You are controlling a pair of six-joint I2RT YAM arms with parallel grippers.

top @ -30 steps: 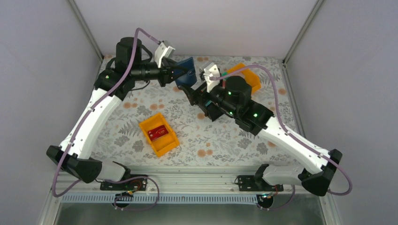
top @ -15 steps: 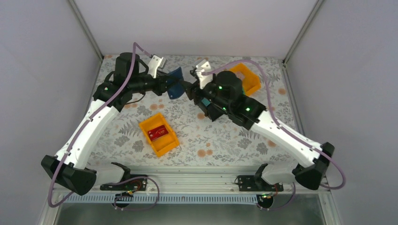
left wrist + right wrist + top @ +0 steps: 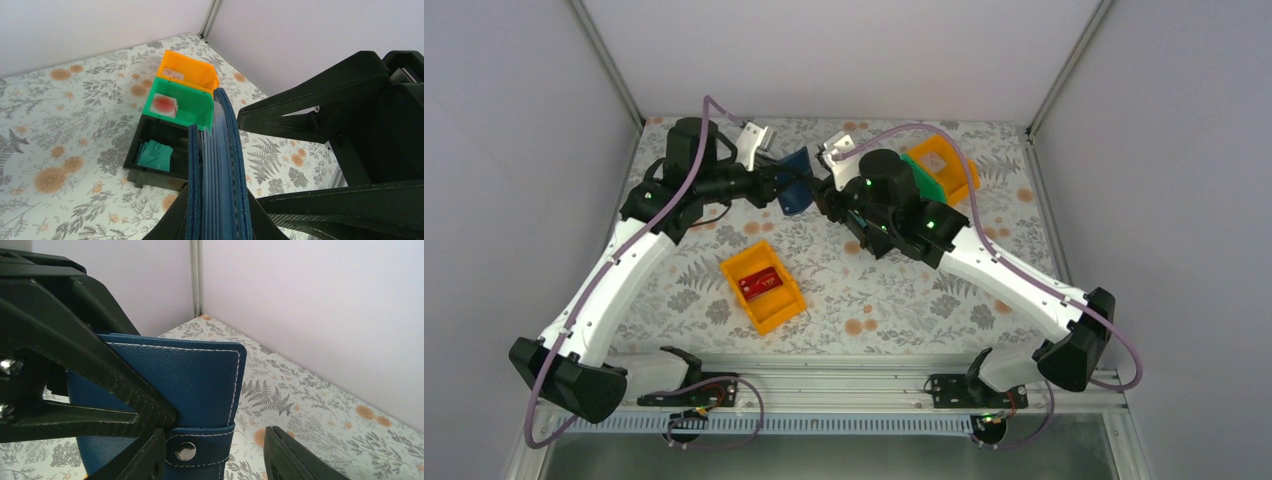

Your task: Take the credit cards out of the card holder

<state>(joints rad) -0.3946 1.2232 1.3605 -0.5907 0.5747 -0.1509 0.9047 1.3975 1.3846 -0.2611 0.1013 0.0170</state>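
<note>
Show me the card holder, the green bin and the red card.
card holder (image 3: 200, 375): right wrist view, its navy outer face.
green bin (image 3: 196, 106): left wrist view, its inner wall.
red card (image 3: 759, 283): top external view, its middle.

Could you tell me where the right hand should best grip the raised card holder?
Probably the snap tab at the card holder's free edge, coming from the side opposite the left hand. It is a narrow strap, clear of that hand, and fits between the right hand's open jaws.
</note>
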